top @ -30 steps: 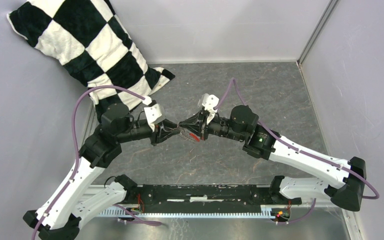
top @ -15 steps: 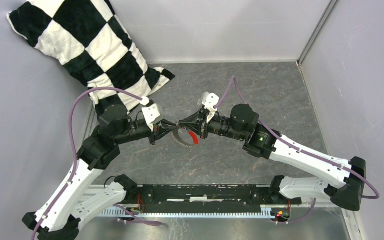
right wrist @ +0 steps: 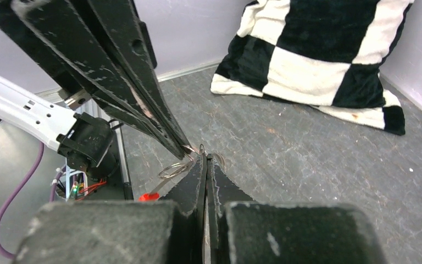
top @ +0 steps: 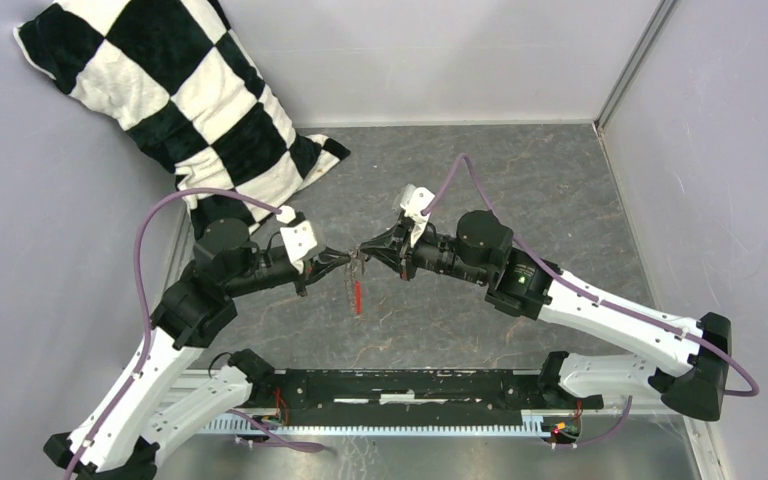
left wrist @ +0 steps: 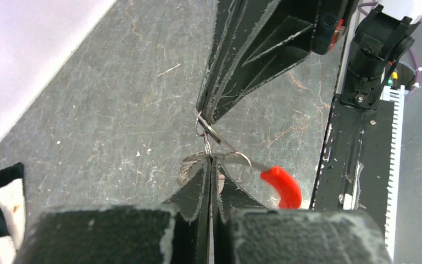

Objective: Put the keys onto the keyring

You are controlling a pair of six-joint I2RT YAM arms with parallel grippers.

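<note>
**Both arms, tip to tip above the scuffed grey tabletop [top: 520,190].** Your left gripper [top: 346,258] was clenched on the thin silvery metal keyring [left wrist: 239,156], jaws pressed flat over the wire near the top of the loop. Your right gripper [top: 365,249] was likewise shut tight, pinching a fine silvery strand that appeared to belong to the same loop. The two sets of tips stood almost touching.

The keyring hung between and just below them, seemingly raised off the tabletop, with its curved bright red plastic tag [left wrist: 281,186] dangling beneath. The small black-headed key could not be made out in any view. You could not tell whether it sat in a jaw, was already threaded, or lay elsewhere. The black-and-white chequered plush cushion [top: 180,90] lay well apart in the far left corner.

Hazards, judged from this pose:
- **(a) Slip.** If you drew the arms apart, the wire would likely slip from one pair of jaws, since each grip covered only a sliver of metal. The loop would then swing from the other pair.
- **(b) Bending.** If both grips held, the same pull could bend the coil.
- **(c) Collision.** Closing the gap further risked the tips knocking together and jarring the ring loose.
- **(d) Twist.** The hanging tag could twist the loop as a wrist turned.
</note>
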